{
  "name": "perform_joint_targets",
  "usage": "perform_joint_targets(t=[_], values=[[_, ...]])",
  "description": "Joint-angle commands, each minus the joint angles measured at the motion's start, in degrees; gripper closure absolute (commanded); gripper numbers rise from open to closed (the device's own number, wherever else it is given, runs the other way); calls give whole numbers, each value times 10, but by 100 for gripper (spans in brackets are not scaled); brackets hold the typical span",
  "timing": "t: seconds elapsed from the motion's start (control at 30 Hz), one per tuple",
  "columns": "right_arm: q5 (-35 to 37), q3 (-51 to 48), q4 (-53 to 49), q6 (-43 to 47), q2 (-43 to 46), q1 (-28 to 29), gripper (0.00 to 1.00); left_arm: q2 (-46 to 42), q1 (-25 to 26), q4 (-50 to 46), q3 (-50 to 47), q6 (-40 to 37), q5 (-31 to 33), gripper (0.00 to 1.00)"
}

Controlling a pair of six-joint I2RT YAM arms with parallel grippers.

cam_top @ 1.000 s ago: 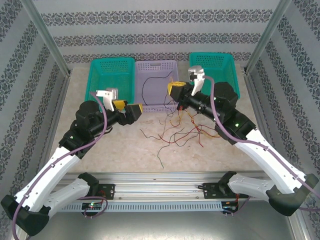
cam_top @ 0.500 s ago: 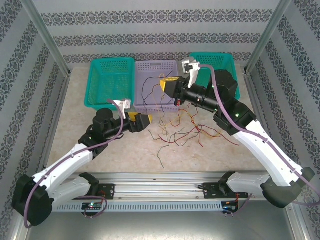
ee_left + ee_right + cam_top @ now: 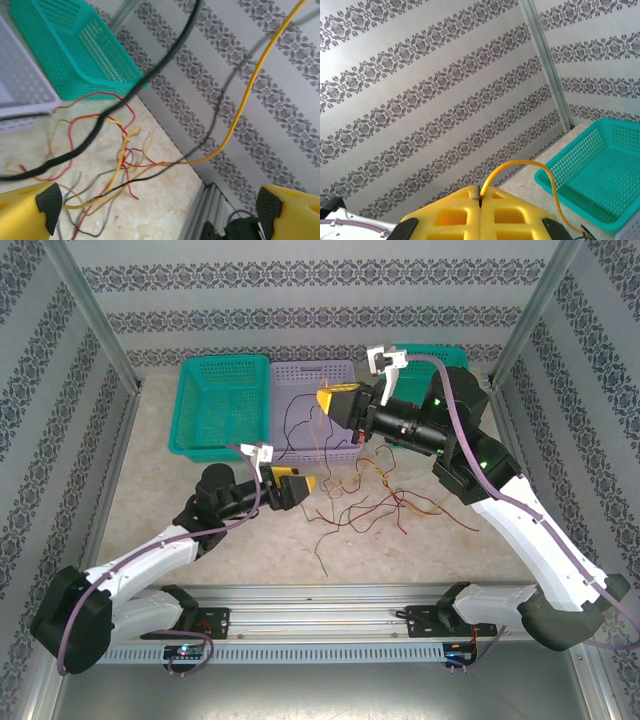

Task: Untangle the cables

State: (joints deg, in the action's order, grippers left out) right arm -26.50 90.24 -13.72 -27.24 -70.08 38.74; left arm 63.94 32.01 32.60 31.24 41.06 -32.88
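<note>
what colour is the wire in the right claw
The wire is yellow, clearest in the right wrist view.

cables point(image 3: 365, 507) on table point(image 3: 420, 552) centre, row of baskets point(image 3: 310, 365) behind them

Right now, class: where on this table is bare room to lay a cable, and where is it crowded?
Free: the tabletop between the left teal basket, the left wall and the left arm; also the strip between the tangled cables and the near rail. Crowded: the middle, before the purple basket, where they sprawl. The right gripper holds a yellow cable.
</note>
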Motion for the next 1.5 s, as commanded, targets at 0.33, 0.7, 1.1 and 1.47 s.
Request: perform_joint_targets(t=[0.33, 0.7, 1.1, 1.47], values=[[-46, 50, 15, -43, -21, 2, 100, 58, 54, 67, -3, -44, -12, 0], [-81, 46, 44, -86, -12, 10, 100, 106, 55, 34, 39, -99, 18, 4], [-68, 41, 21, -67, -2, 15, 100, 108, 54, 14, 59, -112, 30, 49], [35, 4, -14, -37, 49, -16, 100, 69, 54, 1, 41, -106, 15, 79]])
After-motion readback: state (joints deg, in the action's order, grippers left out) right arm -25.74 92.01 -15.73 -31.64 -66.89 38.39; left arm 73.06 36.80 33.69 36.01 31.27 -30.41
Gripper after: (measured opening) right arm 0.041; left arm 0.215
